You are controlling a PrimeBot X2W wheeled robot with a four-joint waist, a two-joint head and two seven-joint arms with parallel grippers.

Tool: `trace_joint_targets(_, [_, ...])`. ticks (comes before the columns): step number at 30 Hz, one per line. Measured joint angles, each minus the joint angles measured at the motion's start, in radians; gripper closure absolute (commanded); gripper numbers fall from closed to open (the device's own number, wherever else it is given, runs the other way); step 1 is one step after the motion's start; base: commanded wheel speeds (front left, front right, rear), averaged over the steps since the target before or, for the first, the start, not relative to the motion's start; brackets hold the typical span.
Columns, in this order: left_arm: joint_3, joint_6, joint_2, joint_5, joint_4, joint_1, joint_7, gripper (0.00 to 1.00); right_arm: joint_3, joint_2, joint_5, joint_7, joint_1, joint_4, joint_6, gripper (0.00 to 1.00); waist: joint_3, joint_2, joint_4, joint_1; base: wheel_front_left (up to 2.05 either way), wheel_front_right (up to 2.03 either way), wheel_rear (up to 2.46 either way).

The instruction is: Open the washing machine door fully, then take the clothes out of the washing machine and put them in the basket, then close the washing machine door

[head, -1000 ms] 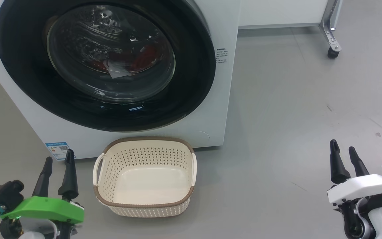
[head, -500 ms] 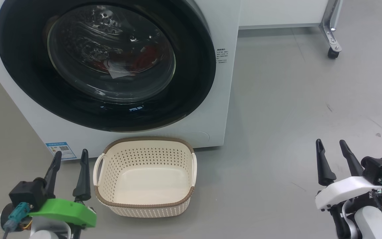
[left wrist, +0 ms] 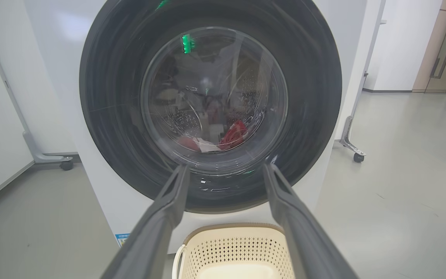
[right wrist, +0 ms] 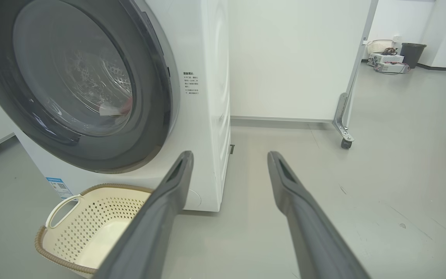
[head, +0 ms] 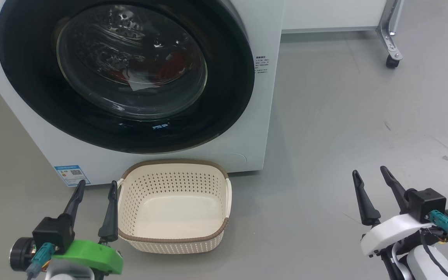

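Long dark tapered fingers (head: 111, 212), a black block (head: 53, 232) and teal plug (head: 440, 218) on each; the left gripper (head: 97, 183) has a green shell, the right gripper (head: 369, 171) a white one.

This looks like a lab or test room rather than a home laundry. The washing machine (head: 265, 116) stands free on a bare, smooth grey floor (head: 344, 116). White partition panels (right wrist: 292, 58) on metal feet with castors (right wrist: 346, 143) stand behind and beside it. In a far corner, electronic boxes with loose cables (right wrist: 387, 62) sit on the floor next to a dark waste bin (right wrist: 412, 54).
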Motion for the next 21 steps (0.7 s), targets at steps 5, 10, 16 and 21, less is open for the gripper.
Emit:
trace_joint_targets(5, [0.004,0.0,-0.006,0.0,0.017,0.008,0.0,0.0,-0.003,0.007,-0.007,0.0,0.0,0.007,-0.01,0.0,0.002,0.0,0.0,0.0,0.0,0.0,0.0])
trace_joint_targets(10, [0.008,0.003,-0.012,0.007,0.038,0.009,0.0,0.0,-0.013,0.016,-0.007,0.0,0.001,0.013,-0.016,0.0,0.002,0.0,-0.001,0.0,0.0,0.0,0.0])
trace_joint_targets(16, [0.016,0.006,-0.023,0.009,0.054,0.011,0.0,0.0,-0.02,0.024,-0.007,0.0,0.004,0.02,-0.016,0.0,0.0,0.0,-0.002,0.0,0.0,0.0,0.0])
trace_joint_targets(21, [0.022,0.006,-0.025,0.015,0.066,0.014,0.0,0.0,-0.023,0.025,-0.007,0.0,0.014,0.025,-0.016,0.0,-0.001,0.0,-0.004,0.0,0.0,0.0,0.0])
